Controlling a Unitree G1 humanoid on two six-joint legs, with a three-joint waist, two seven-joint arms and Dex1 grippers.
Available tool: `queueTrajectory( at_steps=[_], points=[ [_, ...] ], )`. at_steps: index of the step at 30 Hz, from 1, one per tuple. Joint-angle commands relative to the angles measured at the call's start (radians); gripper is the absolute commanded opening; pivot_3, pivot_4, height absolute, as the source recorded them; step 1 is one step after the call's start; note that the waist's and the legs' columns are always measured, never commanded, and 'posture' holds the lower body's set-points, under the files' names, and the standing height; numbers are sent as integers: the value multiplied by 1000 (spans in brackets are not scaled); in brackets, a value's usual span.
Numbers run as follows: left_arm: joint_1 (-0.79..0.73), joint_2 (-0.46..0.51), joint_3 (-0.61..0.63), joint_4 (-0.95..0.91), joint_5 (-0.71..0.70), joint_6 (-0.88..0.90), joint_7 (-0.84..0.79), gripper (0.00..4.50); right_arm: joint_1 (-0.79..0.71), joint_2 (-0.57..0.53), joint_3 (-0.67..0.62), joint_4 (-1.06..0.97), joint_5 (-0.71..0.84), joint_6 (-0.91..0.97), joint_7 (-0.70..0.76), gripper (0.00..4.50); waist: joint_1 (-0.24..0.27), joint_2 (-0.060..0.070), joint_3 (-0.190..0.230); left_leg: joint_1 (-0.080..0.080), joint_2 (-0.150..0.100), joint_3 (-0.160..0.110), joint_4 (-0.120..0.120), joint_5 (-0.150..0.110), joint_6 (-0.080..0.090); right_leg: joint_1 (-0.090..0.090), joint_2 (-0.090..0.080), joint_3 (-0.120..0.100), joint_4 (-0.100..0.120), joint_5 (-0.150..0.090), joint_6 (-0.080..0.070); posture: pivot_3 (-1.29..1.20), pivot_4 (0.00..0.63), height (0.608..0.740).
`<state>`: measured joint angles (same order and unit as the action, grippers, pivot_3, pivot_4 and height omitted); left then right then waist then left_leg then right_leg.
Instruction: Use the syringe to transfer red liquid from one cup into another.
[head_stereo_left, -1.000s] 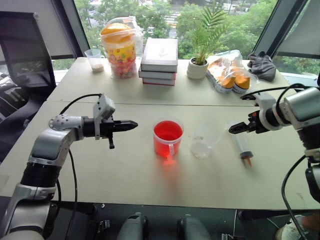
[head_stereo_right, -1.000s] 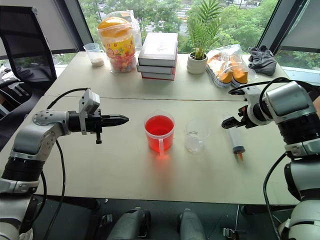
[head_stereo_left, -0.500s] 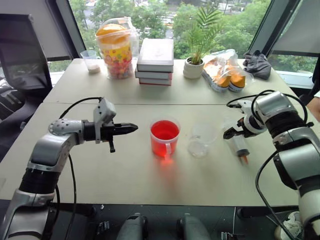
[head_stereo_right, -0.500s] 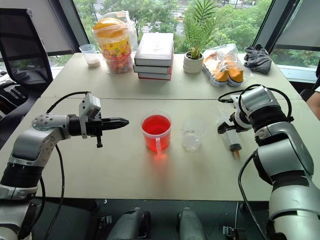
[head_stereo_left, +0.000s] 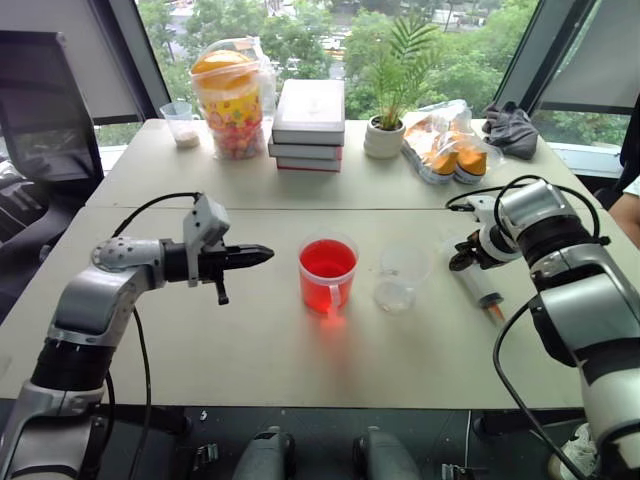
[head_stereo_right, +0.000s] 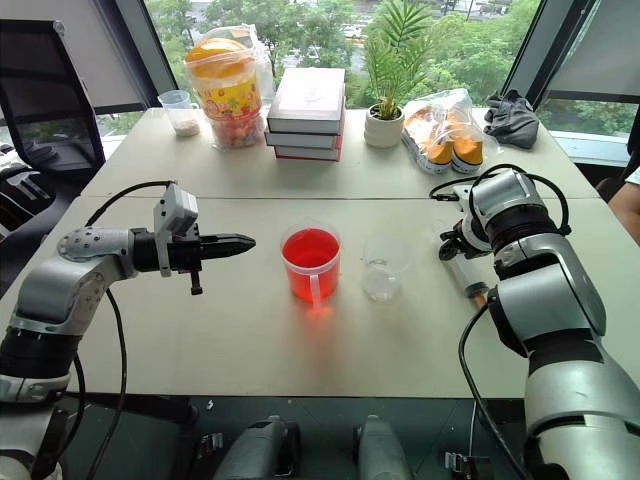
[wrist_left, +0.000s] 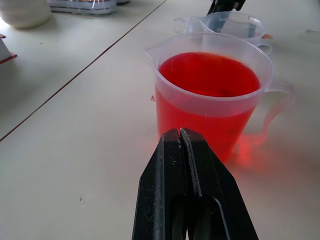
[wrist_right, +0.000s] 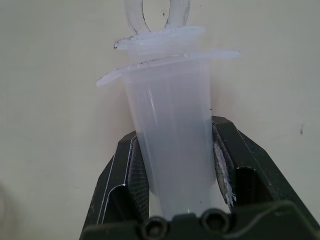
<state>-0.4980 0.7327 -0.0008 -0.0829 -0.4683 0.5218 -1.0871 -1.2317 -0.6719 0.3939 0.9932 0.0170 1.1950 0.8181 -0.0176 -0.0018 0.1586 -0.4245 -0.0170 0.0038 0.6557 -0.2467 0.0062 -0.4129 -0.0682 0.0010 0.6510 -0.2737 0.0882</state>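
The syringe (head_stereo_left: 481, 286) lies on the table at the right, its orange tip toward the near edge. My right gripper (head_stereo_left: 462, 258) points down at its far end. In the right wrist view both fingers press the sides of the clear barrel (wrist_right: 172, 120), so it is shut on the syringe. The handled cup (head_stereo_left: 328, 272) with red liquid stands at the table's middle, and the smaller clear cup (head_stereo_left: 397, 277) stands just right of it, between it and the syringe. My left gripper (head_stereo_left: 262, 254) hovers shut and nearly level left of the red cup (wrist_left: 207, 95), pointing at it and holding nothing.
Along the far side of the table stand a small cup with white powder (head_stereo_left: 183, 122), a jar of sweets (head_stereo_left: 232, 100), stacked books (head_stereo_left: 310, 112), a potted plant (head_stereo_left: 385, 130), a snack bag (head_stereo_left: 450, 150) and a dark cloth (head_stereo_left: 510, 130). A black chair (head_stereo_left: 40, 110) stands at the left.
My right gripper has come down onto the syringe's far end and closed from wide open onto the barrel. The left arm has stayed where it was.
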Motion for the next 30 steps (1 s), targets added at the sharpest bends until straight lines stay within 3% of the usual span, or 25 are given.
queueTrajectory(
  at_steps=[1, 7, 10, 15, 20, 27, 30],
  points=[
    [-25, 21, 48, -9, -23, 8, -3, 0, -29, -97, -144, -179, 24, 12, -39, 1400, 5, 2, 1, -1, 0, 0, 0, 0, 0, -1, 0, 0, 0, 0, 0, 0, 150, 740],
    [-61, 27, 49, 18, -27, 18, -23, 0, 41, -121, -489, -644, 163, 63, -104, 1400, 4, 2, 1, -2, 1, 0, -3, 0, 0, -2, 0, 0, -1, 0, 0, 0, 150, 740],
    [-96, 25, 42, 45, -30, 19, -42, 0, 68, -27, -675, -894, 268, 75, -154, 1400, 3, 2, 1, -1, 3, 0, -3, 0, 0, -2, 2, 0, -1, 0, 0, 0, 150, 740],
    [-174, 14, 30, 94, -39, 28, -76, 0, 134, 196, -848, -1231, 474, 42, -197, 1400, 5, 2, 1, -1, 7, -1, -2, 0, 0, -1, 5, 0, 0, 0, 0, 0, 150, 740],
    [-236, -4, 21, 133, -40, 36, -98, 0, 266, 321, -812, -1371, 576, -69, -206, 1400, 6, 2, 1, -1, 7, 0, 0, 0, 0, -1, 5, -1, 1, 0, 0, 0, 150, 740],
    [-310, -16, 52, 106, -123, 166, -96, 0, 525, 387, -560, -1408, 517, -387, -141, 1400, 2, 2, 2, -1, 6, 0, 4, 0, 0, 1, 6, -1, 1, 0, 1, 0, 150, 740],
    [-352, 3, 55, 120, -142, 209, -104, 918, 557, 398, -524, -1391, 524, -448, -143, 1400, 2, 2, 2, -1, 6, 0, 5, 0, 0, 1, 6, -1, 2, 0, 1, 0, 150, 740]
  ],
)
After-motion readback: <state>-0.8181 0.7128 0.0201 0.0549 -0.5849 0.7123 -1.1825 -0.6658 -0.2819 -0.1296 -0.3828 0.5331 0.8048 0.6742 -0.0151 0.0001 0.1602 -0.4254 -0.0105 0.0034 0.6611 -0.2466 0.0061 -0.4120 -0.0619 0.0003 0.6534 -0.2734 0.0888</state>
